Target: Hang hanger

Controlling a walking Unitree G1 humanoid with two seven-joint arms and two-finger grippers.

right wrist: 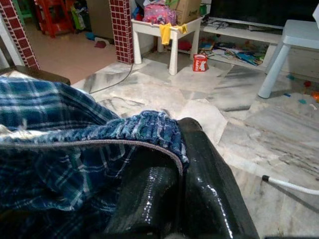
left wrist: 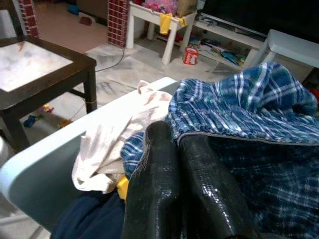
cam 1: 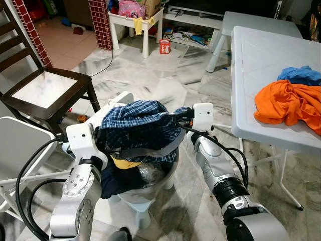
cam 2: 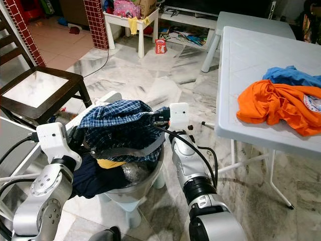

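1. Grey-veined marble floor (cam 1: 165,90) spreads under a dark wooden chair (cam 1: 45,95) at the robot's left and a white plastic table (cam 1: 266,65) at its right.
2. On that table's near right edge lies a crumpled orange shirt (cam 1: 286,103) with a blue cloth (cam 1: 301,74) touching it behind.
3. Directly before the robot stands a round metal basin (cam 1: 160,178) heaped with laundry, raised on a pale stool.
4. A blue-and-white checked cloth (cam 1: 138,123) is held spread above the basin's rim, a yellow piece and dark navy fabric (cam 1: 118,181) beneath it.
5. The left gripper (left wrist: 172,149) pinches the checked cloth's left hem, its black fingers pressed together over the fabric.
6. The right gripper (right wrist: 172,149) clamps the cloth's right hem the same way, the hem caught between its fingers.
7. No hanger can be made out; a white cloth (left wrist: 117,144) drapes the pale blue chair back (left wrist: 60,154) beside the basin.
8. Far back, a small white table (cam 1: 135,25) and red can (cam 1: 164,46) sit near a red tiled pillar.
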